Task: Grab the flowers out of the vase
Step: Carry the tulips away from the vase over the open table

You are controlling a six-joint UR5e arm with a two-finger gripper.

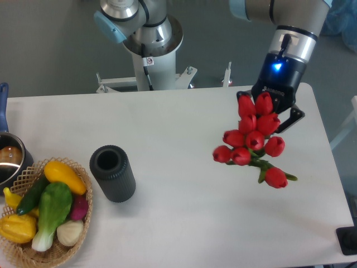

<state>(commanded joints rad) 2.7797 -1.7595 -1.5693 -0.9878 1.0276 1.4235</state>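
Already out | bunch of red tulips with green stems (254, 139) held aloft at 3 o'clock of short ribbed dark grey vase (113, 173), well apart | black two-finger gripper (273, 109) clamped on bunch | pickup apparently done; set-down possibly remaining

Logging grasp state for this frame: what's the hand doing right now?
Hand: closed on the bunch of red tulips with green stems, held over the white table.
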